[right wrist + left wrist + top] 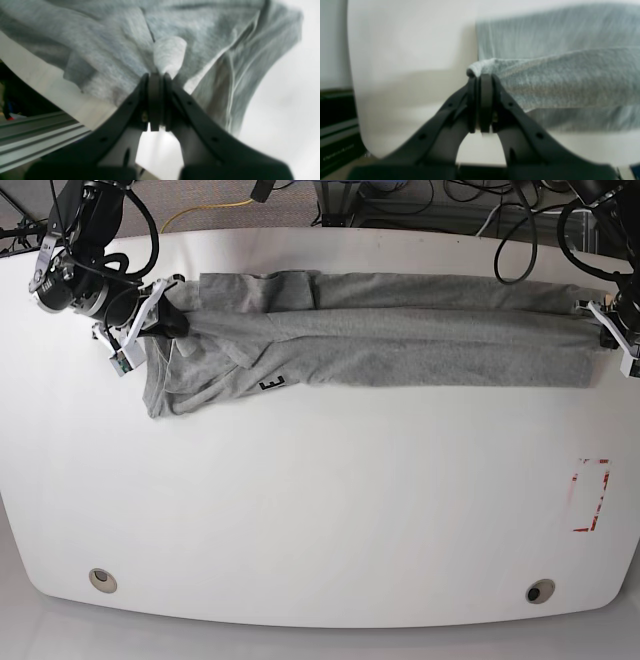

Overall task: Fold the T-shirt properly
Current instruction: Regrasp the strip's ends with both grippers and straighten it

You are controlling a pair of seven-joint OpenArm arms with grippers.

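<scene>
Grey knit bunches in both my pincers: right (155, 75) clamped on the T-shirt (400, 345) at nine o'clock, left (481, 76) pinching its three o'clock end. It lies stretched across the table's (320, 520) far half, mid-fold. Next, I judge, both must open and let go of the shirt.

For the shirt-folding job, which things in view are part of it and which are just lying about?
Part of the job:
- T-shirt, stretched along the table's far side
- left end effector, shut on the T-shirt
- right end effector, shut on the T-shirt

Lying about:
- white table
- red marking on the table
- cables behind the table
</scene>
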